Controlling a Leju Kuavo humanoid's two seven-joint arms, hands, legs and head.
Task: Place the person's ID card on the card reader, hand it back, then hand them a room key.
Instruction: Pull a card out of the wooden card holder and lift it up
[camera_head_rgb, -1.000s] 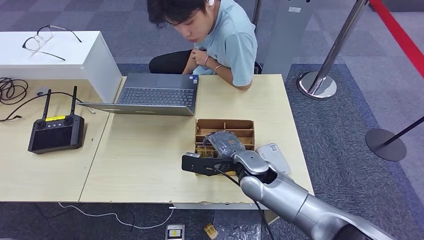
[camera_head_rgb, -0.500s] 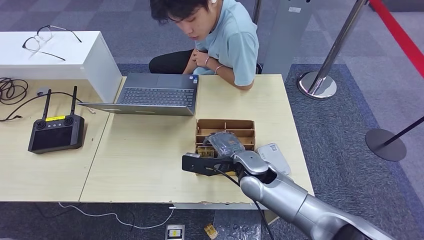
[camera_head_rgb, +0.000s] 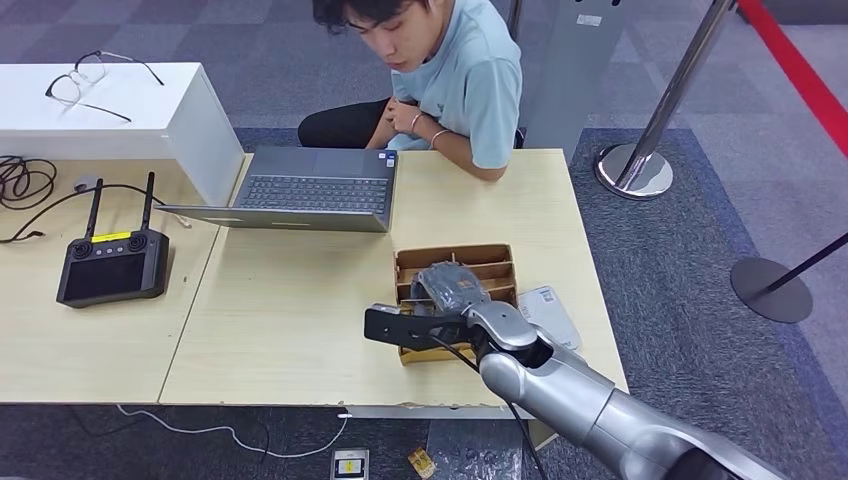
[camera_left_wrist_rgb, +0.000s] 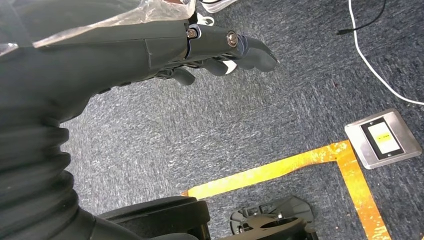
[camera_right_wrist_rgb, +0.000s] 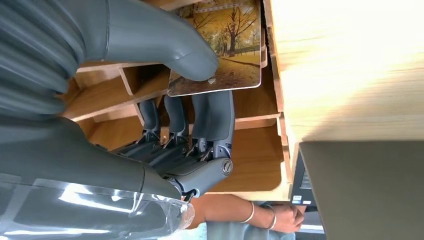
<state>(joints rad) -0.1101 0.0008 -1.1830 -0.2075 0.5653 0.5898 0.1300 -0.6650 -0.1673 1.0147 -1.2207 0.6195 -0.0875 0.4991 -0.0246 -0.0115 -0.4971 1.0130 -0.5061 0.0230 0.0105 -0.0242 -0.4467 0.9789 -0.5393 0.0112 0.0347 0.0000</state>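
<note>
My right hand (camera_head_rgb: 450, 286) reaches into the wooden divided box (camera_head_rgb: 480, 257) near the table's right front. In the right wrist view the thumb (camera_right_wrist_rgb: 165, 45) presses on a room key card (camera_right_wrist_rgb: 227, 47) printed with autumn trees, and the fingers (camera_right_wrist_rgb: 210, 120) lie beneath it, so the card is pinched over a compartment of the box (camera_right_wrist_rgb: 250, 165). A white card reader (camera_head_rgb: 550, 312) lies right of the box, partly behind my forearm. The person (camera_head_rgb: 460, 80) sits across the table with hands drawn to the chest. My left hand (camera_left_wrist_rgb: 220, 50) hangs over the carpet, holding nothing.
An open laptop (camera_head_rgb: 315, 190) sits at the table's far middle. A black controller with antennas (camera_head_rgb: 110, 265) rests on the left table. A white box (camera_head_rgb: 180, 120) carries glasses. Stanchion bases (camera_head_rgb: 635, 170) stand on the carpet at right.
The wooden box has shifted and turned slightly under my right hand. The person's head has lifted a little. My right arm has barely moved.
</note>
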